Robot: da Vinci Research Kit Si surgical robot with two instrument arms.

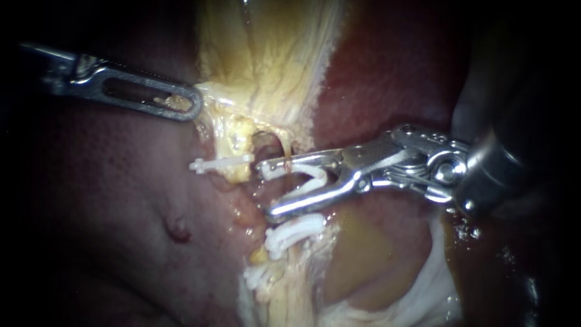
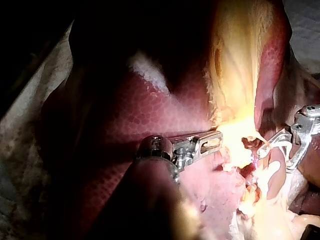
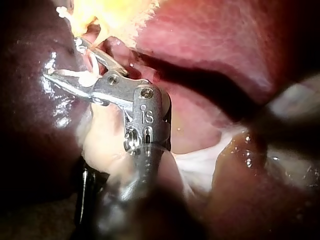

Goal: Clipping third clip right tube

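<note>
My right instrument (image 1: 265,189) comes in from the right, and its jaws stand wide apart with an open white clip (image 1: 311,178) seated between them. A thin tan tube (image 1: 286,150) runs down into the gap of the jaws, the right one of the two strands. Two closed white clips (image 1: 293,233) lie just below the jaws on the same strand. Another white clip (image 1: 221,163) sits on the left strand. My left instrument (image 1: 195,104) has its slotted jaws shut on yellow gallbladder tissue (image 1: 266,54) at its lower edge. The right wrist view shows the clip-bearing jaws (image 3: 62,59) from behind.
Dark red liver (image 1: 121,212) fills the left side and the upper right (image 1: 393,72). Pale, shiny membrane (image 1: 423,290) lies at the lower right. Yellow fatty tissue (image 1: 239,142) hangs on the left strand. A further white clip (image 1: 254,275) shows lower down.
</note>
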